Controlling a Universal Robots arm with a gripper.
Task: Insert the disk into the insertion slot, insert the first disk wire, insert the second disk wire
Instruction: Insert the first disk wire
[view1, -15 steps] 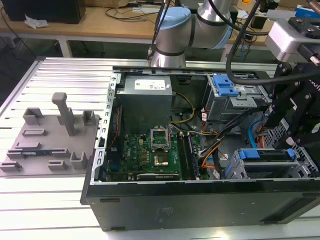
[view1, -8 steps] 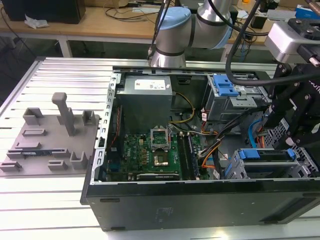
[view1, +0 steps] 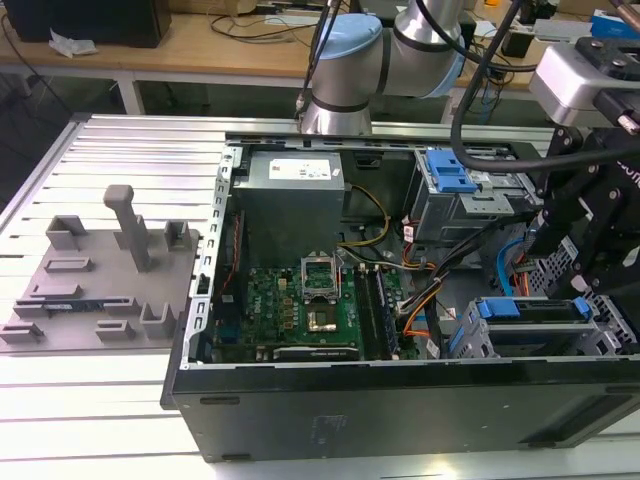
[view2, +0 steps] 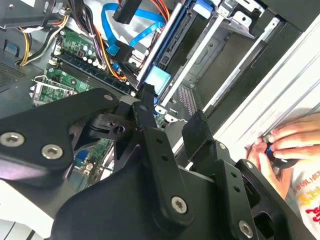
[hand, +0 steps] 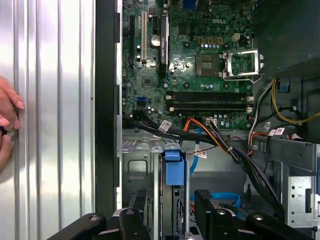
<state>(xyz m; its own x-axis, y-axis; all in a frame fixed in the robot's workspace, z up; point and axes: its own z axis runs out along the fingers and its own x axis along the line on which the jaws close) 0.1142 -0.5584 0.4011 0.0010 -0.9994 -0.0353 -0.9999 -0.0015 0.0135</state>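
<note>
A ribbed aluminium counter carries an open black computer case. The blue-framed disk sits in the perforated grey insertion slot, cables beside it, and the black fingers stand apart above.

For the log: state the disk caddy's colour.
The disk caddy is bright blue, clearest in the first wrist view.
</note>
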